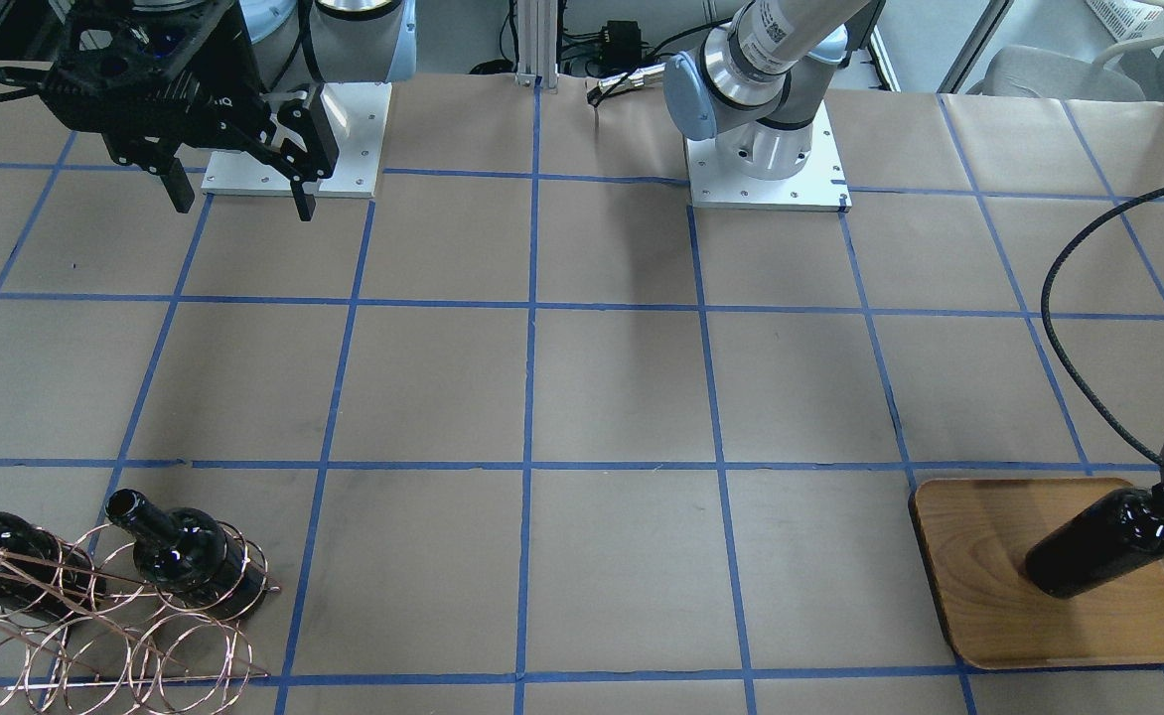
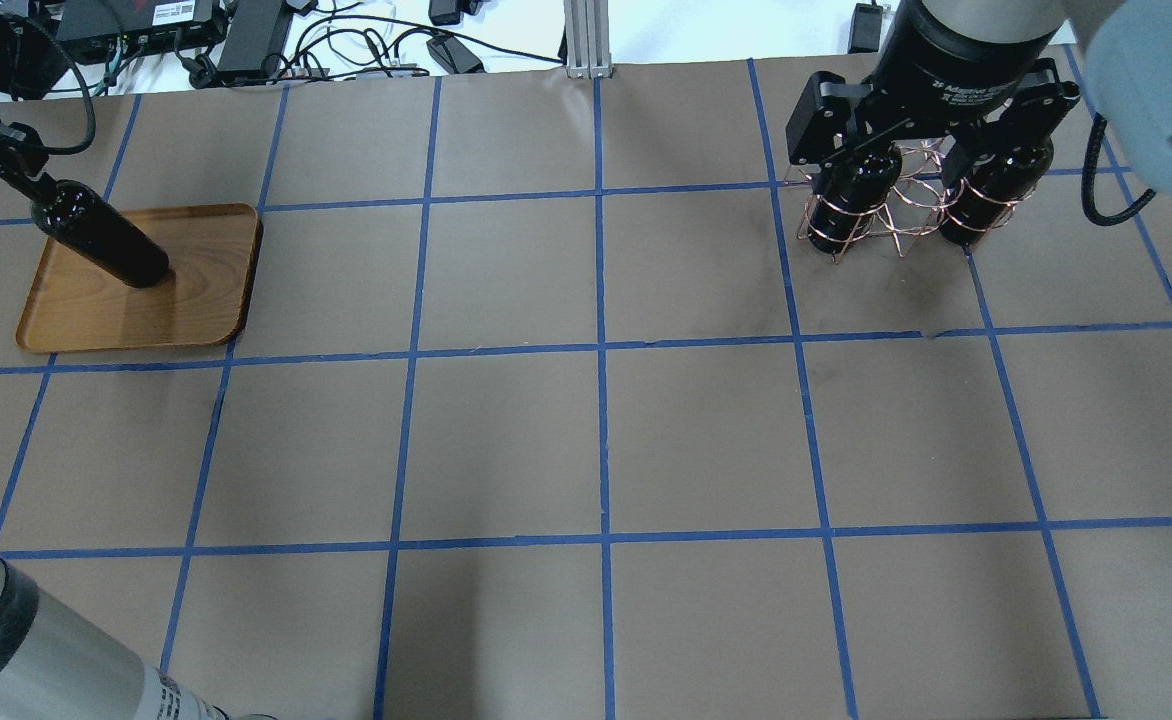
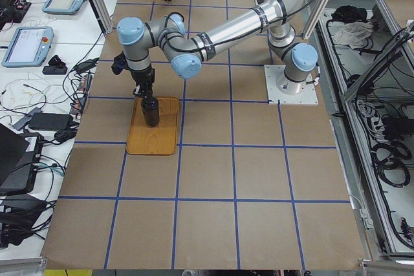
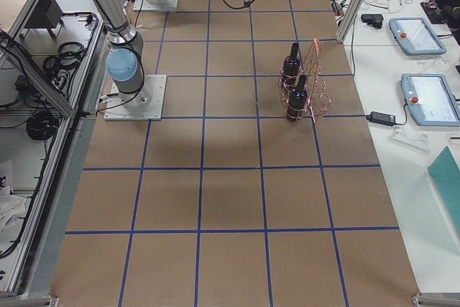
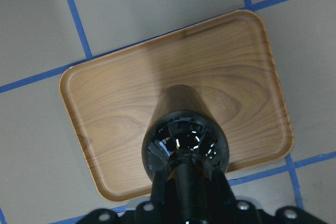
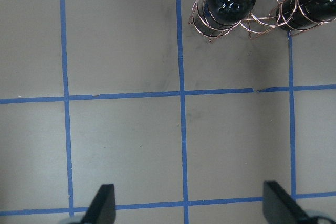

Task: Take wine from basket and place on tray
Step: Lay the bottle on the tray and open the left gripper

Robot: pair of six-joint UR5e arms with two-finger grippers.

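A glossy black glass wine bottle contrasts with the orange-brown wooden tray, wavy-grained and dark-rimmed. The copper-pink wire rack of round loops holds two black bottles. A grid of blue tape lines crosses the dull brown paper table cover.

Bottle on tray, basket well apart

We find wide passable surface between tray and basket; an upright bottle blocks the tray, two racked bottles sit in the basket.
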